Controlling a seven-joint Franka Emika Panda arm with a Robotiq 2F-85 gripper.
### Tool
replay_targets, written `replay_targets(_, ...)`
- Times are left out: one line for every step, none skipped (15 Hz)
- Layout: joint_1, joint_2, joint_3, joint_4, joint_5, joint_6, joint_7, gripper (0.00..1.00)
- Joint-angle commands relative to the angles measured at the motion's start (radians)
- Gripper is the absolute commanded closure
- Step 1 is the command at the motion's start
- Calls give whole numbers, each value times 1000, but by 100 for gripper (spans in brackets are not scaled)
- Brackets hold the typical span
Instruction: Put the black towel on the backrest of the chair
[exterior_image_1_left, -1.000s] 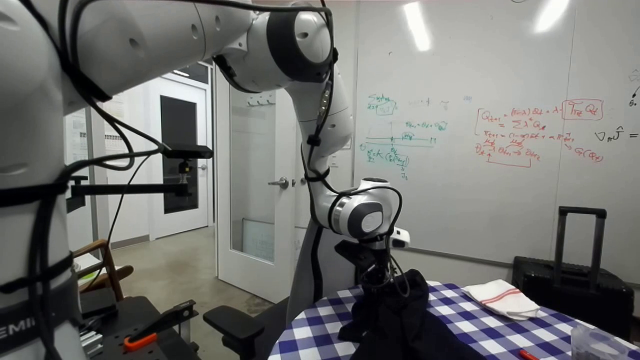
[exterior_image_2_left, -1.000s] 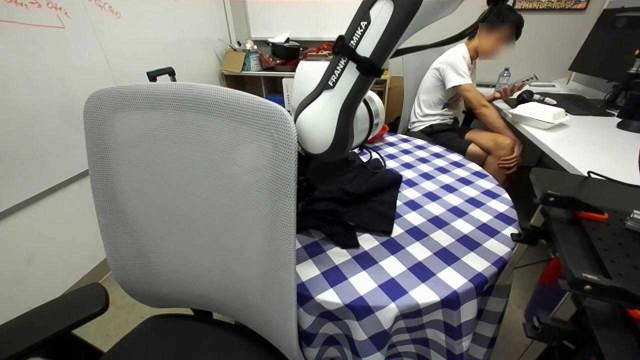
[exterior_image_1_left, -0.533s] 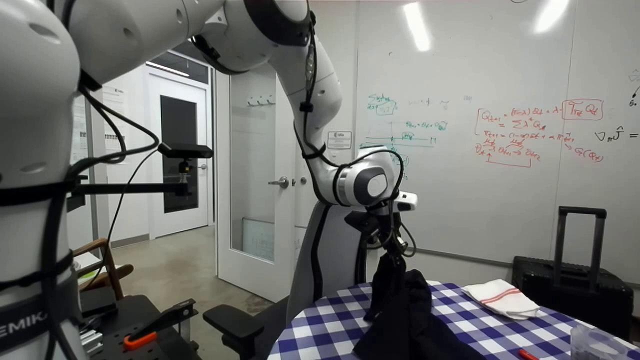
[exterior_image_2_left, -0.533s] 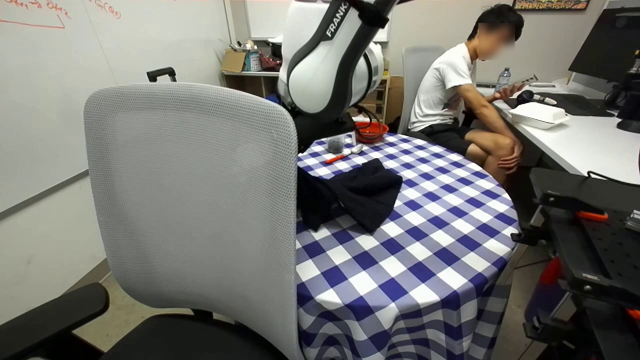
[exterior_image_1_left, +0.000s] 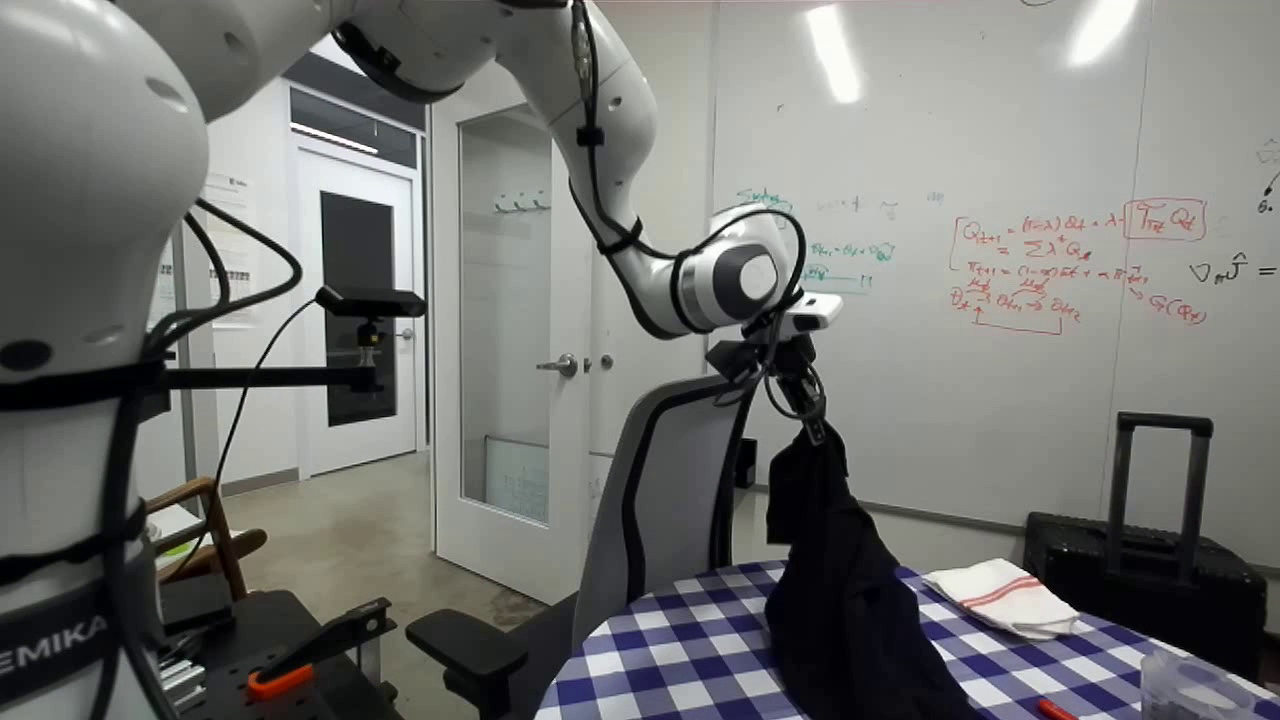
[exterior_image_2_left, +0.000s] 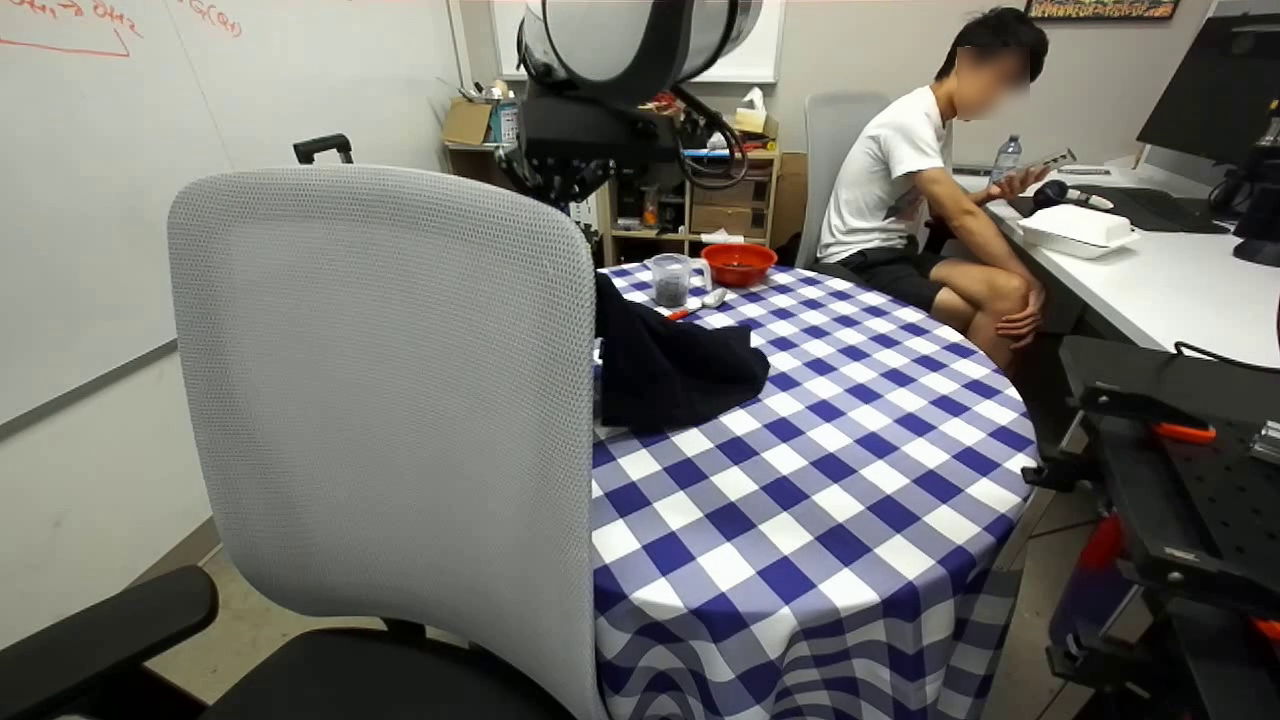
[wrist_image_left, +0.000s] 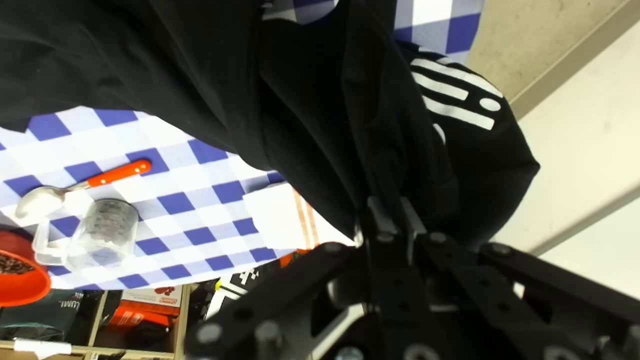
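The claw (wrist_image_left: 395, 216) pinches the towel (exterior_image_1_left: 840, 580) by one gathered part, so that most hangs beneath it, probably for draping over the chair (exterior_image_2_left: 390, 400) nearby.

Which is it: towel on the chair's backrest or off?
Off: the black towel hangs from the gripper over the checked tablecloth; an exterior view shows a gap between towel and backrest.

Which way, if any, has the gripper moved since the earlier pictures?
Yes, mostly upward: in an exterior view, the gripper now shows above the bottom edge of the whiteboard; a second ago it was below that.
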Motion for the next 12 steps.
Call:
replay_targets(74, -94, -76, 31, -77, -55, 160, 95)
replay_targets(88, -118, -94, 45, -108, -60, 200, 96)
replay_targets(81, -145, -88, 54, -125, -57, 231, 96)
replay_targets(52, -193, -49, 56, -133, -55, 212, 95)
replay_targets(42, -236, -36, 38, -145, -11, 222, 95)
replay_targets(29, -280, -18, 21, -147, 25, 222, 94)
replay_targets(30, -313, -23, 12, -158, 42, 241, 95)
replay_targets(64, -337, -62, 5, -113, 58, 221, 95)
replay_targets(63, -362, -60, 2, -115, 73, 220, 95)
replay_targets(63, -379, -60, 18, -119, 58, 212, 95)
replay_targets(66, -388, -58, 28, -124, 49, 211, 95)
replay_targets(63, -391, -43, 51, -120, 28, 193, 95)
